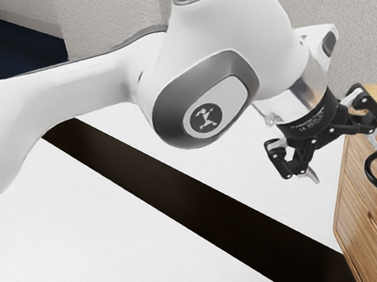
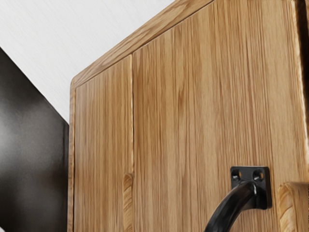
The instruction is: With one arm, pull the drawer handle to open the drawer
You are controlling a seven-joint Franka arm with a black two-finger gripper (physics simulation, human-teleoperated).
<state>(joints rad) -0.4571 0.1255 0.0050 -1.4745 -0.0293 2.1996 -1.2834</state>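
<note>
One arm: you see the white Franka arm (image 1: 202, 81) come in from the exterior view's left and reach toward its right, above the table (image 1: 128, 250).
Cabinet: the light wooden cabinet (image 1: 368, 236) stands at the exterior view's right edge.
Drawer: the top drawer (image 2: 193, 106) faces your hand. As far as the exterior view lets you judge, its front lies level with the panel below it. In the wrist view you see its grained front close up, with a narrow seam between it and the next panel.
Handle: the black curved handle (image 1: 369, 172) sits on the drawer front and bows out toward the arm.
Mounting plate: in the wrist view a square black plate (image 2: 250, 186) with two screw holes fixes one end of the handle to the wood.
Gripper: your black gripper (image 1: 344, 159) hangs in the air just beside the drawer front, jaws spread wide and holding nothing.
Fingers: the upper finger (image 1: 374, 121) reaches the cabinet's top front edge, its tip just beside the handle's upper end; you cannot tell whether they touch. The lower finger (image 1: 295, 163) stands apart from the wood, over the white table.
Stripe: a broad black stripe (image 1: 189, 195) crosses the table diagonally beneath the arm.
Wall: a pale textured wall (image 1: 89, 0) rises behind.
</note>
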